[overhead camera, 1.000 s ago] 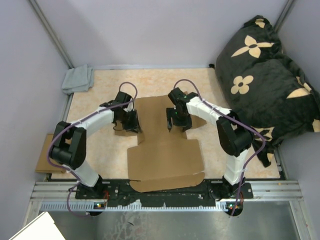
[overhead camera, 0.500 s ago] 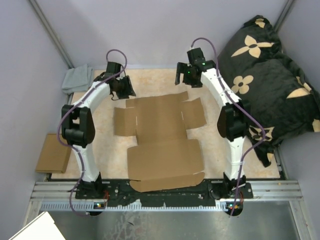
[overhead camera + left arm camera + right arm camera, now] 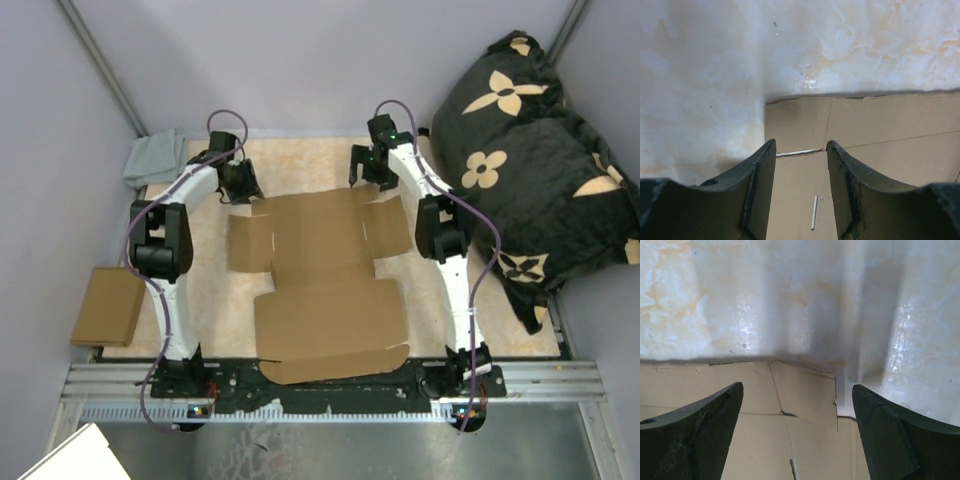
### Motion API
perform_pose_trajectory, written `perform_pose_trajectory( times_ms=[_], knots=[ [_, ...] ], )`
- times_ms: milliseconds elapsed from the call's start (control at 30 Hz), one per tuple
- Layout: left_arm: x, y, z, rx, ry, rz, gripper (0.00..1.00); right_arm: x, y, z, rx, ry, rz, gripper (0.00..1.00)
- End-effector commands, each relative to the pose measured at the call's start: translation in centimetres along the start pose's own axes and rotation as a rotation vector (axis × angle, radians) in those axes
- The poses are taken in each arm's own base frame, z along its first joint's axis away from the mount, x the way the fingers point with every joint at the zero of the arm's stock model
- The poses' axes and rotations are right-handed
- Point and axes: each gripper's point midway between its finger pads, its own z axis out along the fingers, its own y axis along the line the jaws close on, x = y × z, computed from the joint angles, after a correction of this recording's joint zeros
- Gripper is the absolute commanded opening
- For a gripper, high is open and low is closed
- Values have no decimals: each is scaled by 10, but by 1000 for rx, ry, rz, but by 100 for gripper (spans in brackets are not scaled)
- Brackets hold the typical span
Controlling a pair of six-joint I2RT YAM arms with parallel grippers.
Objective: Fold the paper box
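- Your paper box (image 3: 325,290) lies opened out flat in the middle of the bench (image 3: 200,300). Its long axis runs from the near edge towards the far edge.
- Its near end, a broad panel with a rounded flap, reaches the near edge of the bench between the two arm bases. Its far end stops short of the far edge, leaving a strip of bare bench.
- The far half carries a side flap spread towards the left edge and another towards the right edge, all lying flat.
- The cardboard is plain brown. You will find no print, label or writing on it, only creases and short slits.
- Your left claw (image 3: 801,145) sits over the far left corner of the box. Its fingers (image 3: 760,185) are spread, with nothing between them.
- Your right claw (image 3: 797,387) sits over the far right corner. Its fingers (image 3: 705,430) are spread much wider, also with nothing between them.
- You cannot tell from these views whether either claw's tips touch the cardboard.
- A grey folded cloth (image 3: 156,158) lies at the far left corner of the bench.
- A small brown cardboard piece (image 3: 108,305) lies across the left edge.
- A black cushion (image 3: 530,150) with cream flower shapes sits beyond the right edge. It shows no readable lettering.
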Motion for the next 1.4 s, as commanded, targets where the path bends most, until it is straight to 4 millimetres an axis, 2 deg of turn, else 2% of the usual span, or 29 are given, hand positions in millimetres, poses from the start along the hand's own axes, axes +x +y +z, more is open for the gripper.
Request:
perform_pose_trajectory(
  times_ms=[0, 67, 200, 367, 500, 600, 767, 900, 1133, 1367],
  knots=[
    [-7, -2, 9, 8, -21, 15, 52, -17, 1, -16, -35, -54, -18, 89],
    [-6, 0, 11, 2, -17, 19, 52, -12, 7, -15, -75, -39, -25, 84],
    [-1, 4, 14, -7, -2, 27, 52, 1, 11, -15, -109, -3, -25, 67],
    [2, 5, 12, -7, 5, 33, 51, 5, 10, -27, -107, -14, -21, 54],
    [2, 6, 9, -9, 4, 38, 51, 2, 8, -41, -95, -28, -27, 35],
    [3, 7, 9, -8, 8, 35, 52, 2, 6, -47, -84, -29, -31, 28],
    [3, 13, 12, 4, 22, -4, 52, 7, 4, -47, -75, -14, -36, 15],
    [3, 16, 16, 10, 31, 5, 52, 11, 0, -44, -60, -5, -36, 14],
    [15, 15, 33, 32, 85, -18, 52, 13, -1, -45, -58, 1, -47, 14],
    [16, 20, 42, 18, 82, 13, 52, 15, 4, -44, -69, 8, -56, 15]
  ],
)
